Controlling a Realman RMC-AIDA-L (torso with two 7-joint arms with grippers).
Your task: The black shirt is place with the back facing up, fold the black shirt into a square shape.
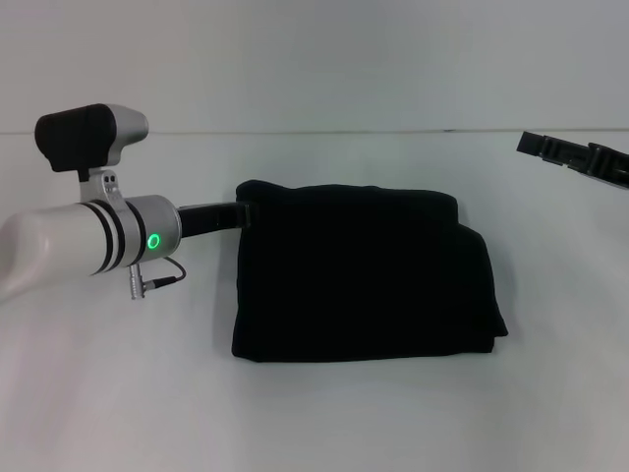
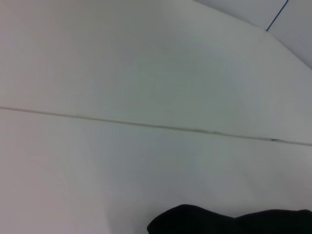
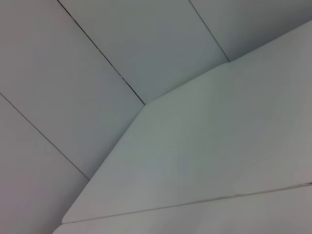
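Note:
The black shirt (image 1: 364,275) lies folded into a rough rectangle in the middle of the white table, with no lettering showing. My left gripper (image 1: 241,212) reaches in from the left and meets the shirt's far left corner; its black tip merges with the cloth. In the left wrist view a strip of the black shirt (image 2: 234,222) shows, with bare table beyond it. My right gripper (image 1: 575,157) hangs above the table at the far right, well away from the shirt. The right wrist view holds only table and wall.
The white table (image 1: 324,423) stretches out on all sides of the shirt. A seam (image 2: 156,126) crosses the tabletop behind the shirt. The table's far edge (image 1: 324,132) meets a pale wall.

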